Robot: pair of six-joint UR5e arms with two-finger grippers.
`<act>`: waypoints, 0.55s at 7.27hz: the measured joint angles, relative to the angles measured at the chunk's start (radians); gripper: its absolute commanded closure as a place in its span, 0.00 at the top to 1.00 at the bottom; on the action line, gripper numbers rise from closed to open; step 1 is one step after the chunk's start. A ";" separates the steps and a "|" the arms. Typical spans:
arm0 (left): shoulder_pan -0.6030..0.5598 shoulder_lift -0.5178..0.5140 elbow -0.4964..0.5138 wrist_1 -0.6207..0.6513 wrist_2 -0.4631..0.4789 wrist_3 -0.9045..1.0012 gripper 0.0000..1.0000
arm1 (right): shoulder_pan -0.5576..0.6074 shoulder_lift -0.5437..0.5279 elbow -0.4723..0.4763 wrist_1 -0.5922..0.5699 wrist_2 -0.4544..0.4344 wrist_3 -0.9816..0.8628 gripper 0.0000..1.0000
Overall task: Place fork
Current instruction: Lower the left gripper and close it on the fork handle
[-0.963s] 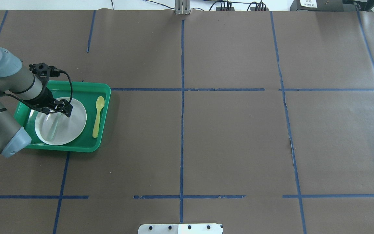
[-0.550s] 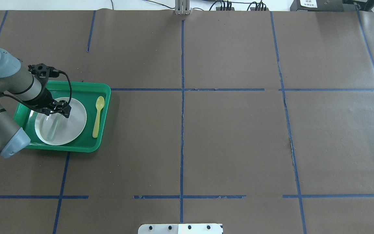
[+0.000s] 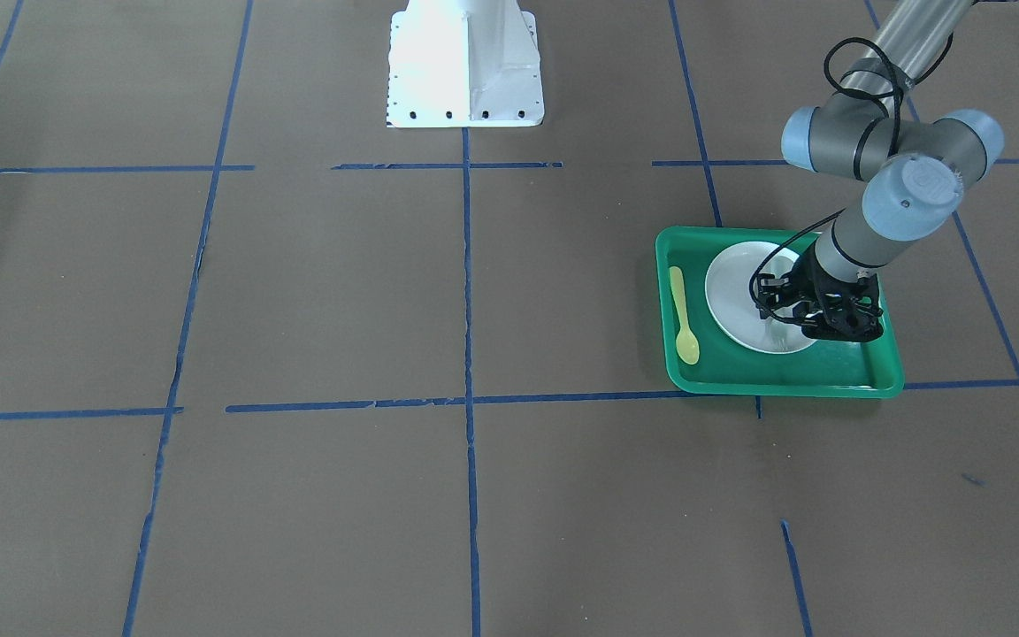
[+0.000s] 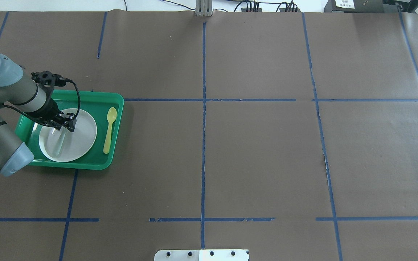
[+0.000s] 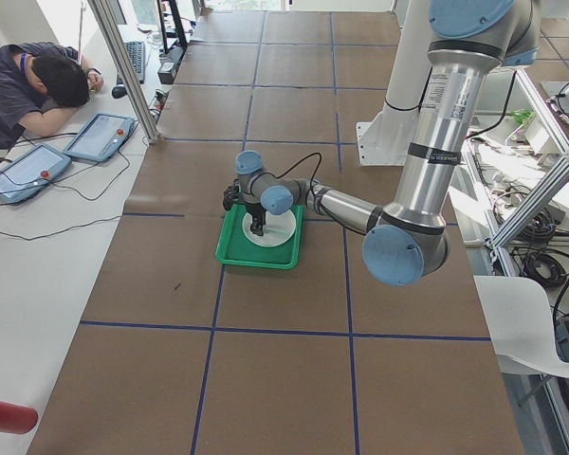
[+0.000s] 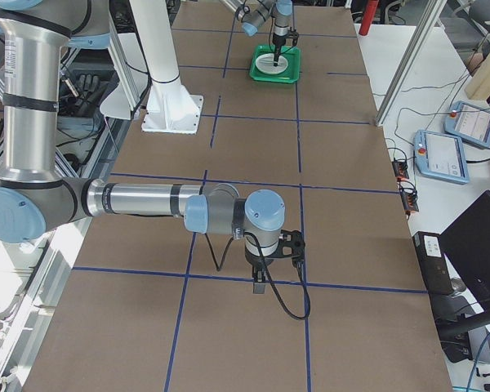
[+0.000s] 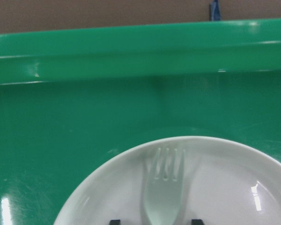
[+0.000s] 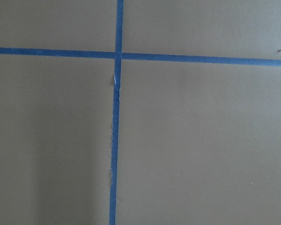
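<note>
Front-facing: left gripper (image 3: pixel 828 331) is hovering over plate (image 3: pixel 731 292) middle, inside tray (image 3: pixel 784 382).
Overhead: fork (image 4: pixel 59 140) is lying on plate; spoon (image 4: pixel 109 129) is lying beside plate.
Left wrist: jaws are standing apart, straddling fork; tines are pointing at tray wall.
Exterior right: right gripper (image 6: pixel 260 283), holding nothing.

Robotics lab, not a home or kitchen. The worktable (image 4: pixel 259 152) is papered brown and gridded with blue tape (image 4: pixel 203 145). A grey industrial arm (image 5: pixel 434 142) reaches over it; a white pedestal (image 6: pixel 167 90) stands on it. Aluminium frame posts (image 5: pixel 123 57) line the edge. A white side bench (image 5: pixel 38 284) holds a teach pendant (image 5: pixel 100 136) and loose cables (image 5: pixel 76 227). An operator (image 5: pixel 33 90) slumps there, head on arm. On the same bench are another pendant (image 6: pixel 443 155) and a dark screen (image 6: pixel 482 241).
</note>
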 measured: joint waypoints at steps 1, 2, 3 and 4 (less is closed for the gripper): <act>0.000 0.001 -0.002 0.000 0.000 -0.001 0.09 | 0.000 0.000 0.000 0.000 0.000 0.000 1.00; -0.001 0.001 -0.004 0.001 -0.011 -0.005 0.00 | 0.000 0.000 0.000 0.000 0.000 -0.001 1.00; -0.001 0.001 -0.006 0.002 -0.032 -0.015 0.00 | 0.000 0.000 0.000 0.000 0.000 -0.001 1.00; -0.002 0.002 -0.013 0.005 -0.050 -0.025 0.00 | 0.000 0.000 0.000 0.000 0.000 -0.001 1.00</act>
